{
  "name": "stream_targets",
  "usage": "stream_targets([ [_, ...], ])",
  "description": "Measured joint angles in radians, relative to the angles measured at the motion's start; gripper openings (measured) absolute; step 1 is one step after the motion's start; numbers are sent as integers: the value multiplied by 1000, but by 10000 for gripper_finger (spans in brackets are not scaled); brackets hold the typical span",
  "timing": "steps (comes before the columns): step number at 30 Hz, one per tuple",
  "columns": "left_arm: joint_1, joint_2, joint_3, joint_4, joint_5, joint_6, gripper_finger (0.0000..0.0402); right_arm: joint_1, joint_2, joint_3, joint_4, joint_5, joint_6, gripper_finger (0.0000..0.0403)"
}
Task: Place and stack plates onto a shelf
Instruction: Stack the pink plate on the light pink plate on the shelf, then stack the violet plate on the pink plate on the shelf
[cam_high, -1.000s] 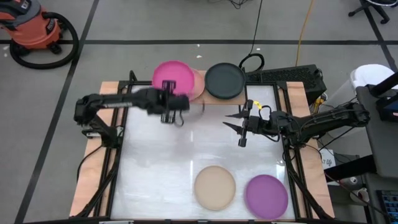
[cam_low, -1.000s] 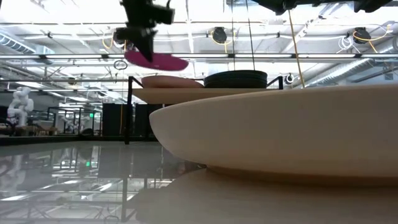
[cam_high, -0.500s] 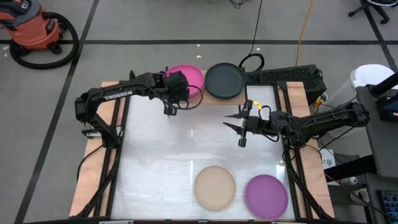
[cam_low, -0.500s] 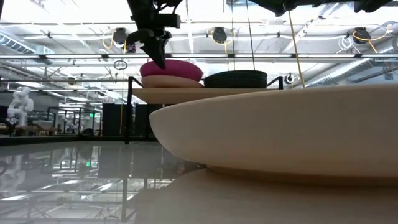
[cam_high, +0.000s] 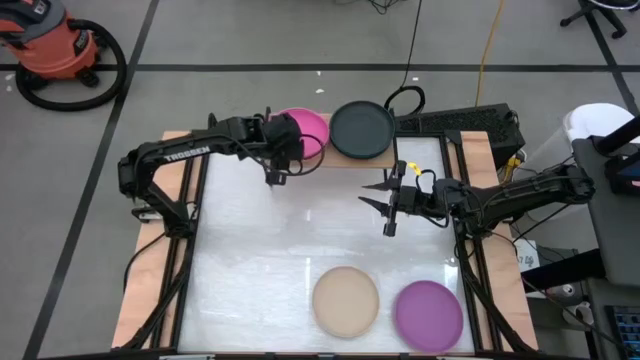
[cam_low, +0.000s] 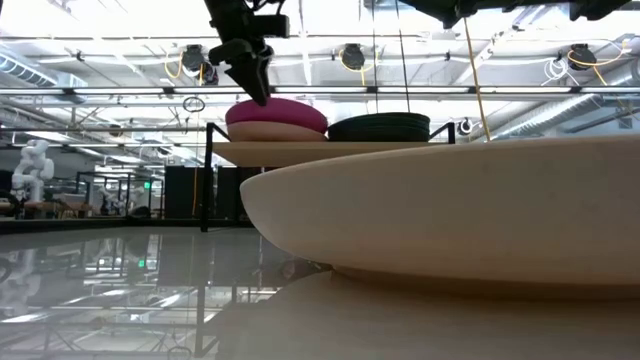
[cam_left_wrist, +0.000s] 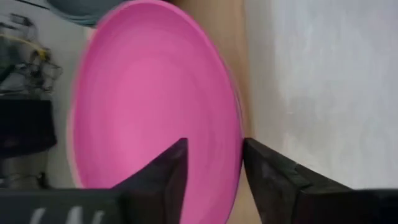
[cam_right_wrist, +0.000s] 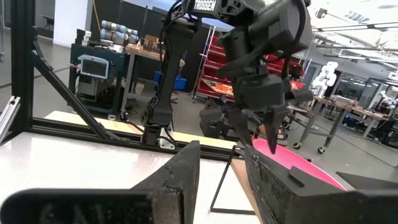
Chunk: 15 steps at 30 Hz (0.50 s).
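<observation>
Left hand (cam_high: 274, 172) stands open at the front edge of the shelf (cam_low: 300, 148), fingers either side of the magenta plate (cam_high: 304, 130) rim; whether they touch it cannot be told. That plate lies on the salmon plate (cam_low: 275, 131) on the shelf, beside the black plate (cam_high: 361, 128). Step: release. Next: withdraw clear, then fetch the beige plate (cam_high: 346, 299) or purple plate (cam_high: 429, 312) from the bench (cam_high: 260, 250). Right hand (cam_high: 380, 205) waits open over the bench

In the low view the beige plate (cam_low: 440, 210) fills the foreground, cut off at the right edge. The salmon plate (cam_low: 270, 131) shows only as a sliver beneath the magenta plate (cam_low: 277, 111). The purple plate (cam_high: 428, 313) cannot be seen there.
</observation>
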Motion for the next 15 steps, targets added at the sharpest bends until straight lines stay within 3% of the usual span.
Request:
stream_targets([
  [6,-33,-50,0,-3,-114,-18,201,0,0,0,0,0,0,110],
  [15,-60,-203,0,6,-148,-93,204,0,0,0,-9,0,23,110],
])
